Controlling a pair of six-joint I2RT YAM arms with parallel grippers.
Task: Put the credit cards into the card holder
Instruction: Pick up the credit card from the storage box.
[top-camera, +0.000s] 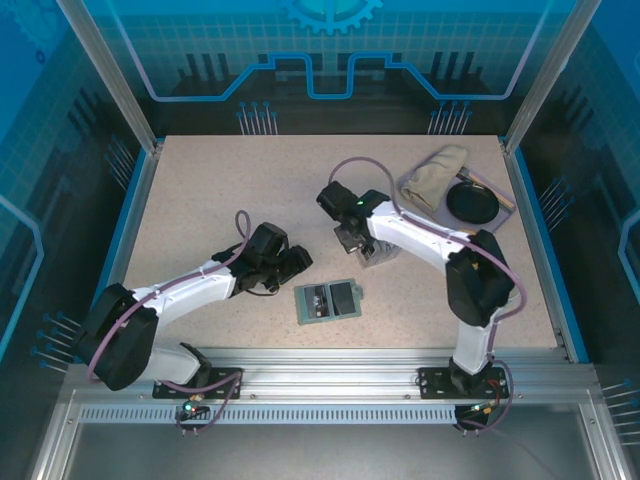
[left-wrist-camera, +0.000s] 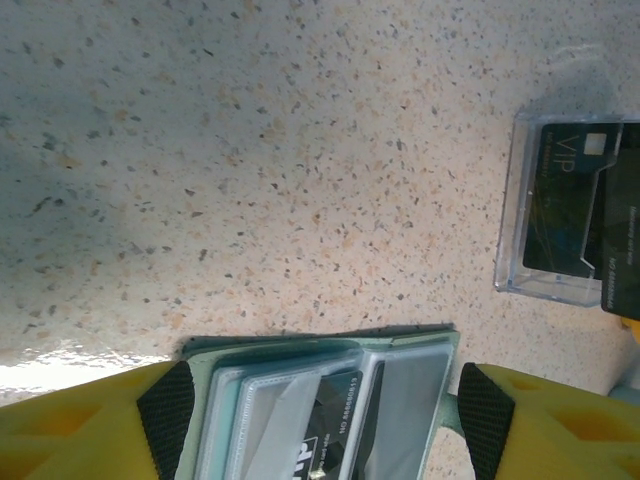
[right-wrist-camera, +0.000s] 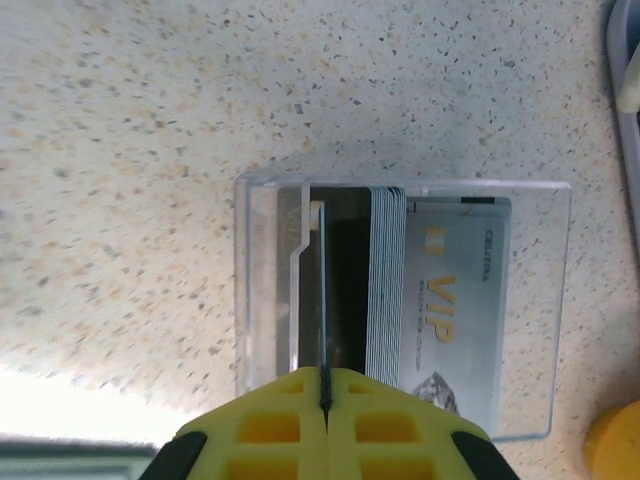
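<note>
On the table (top-camera: 200, 200), the holder (left-wrist-camera: 400, 390) is being left lying open near the front edge. Hovering behind it and to its left is the left gripper (left-wrist-camera: 325, 420), spread wide, no clear contact. Farther right, above the clear box (right-wrist-camera: 265, 300), one card (right-wrist-camera: 323, 300) is being pinched on edge by the clenched right gripper (right-wrist-camera: 325, 395). Probably stiff, light and slick, so it's best gripped by that top edge and kept straight.

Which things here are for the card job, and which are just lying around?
For the job: card holder, credit card edge-on in the right fingers, VIP card, clear card box.
Lying about: beige cloth, black dish, grey tray.
</note>
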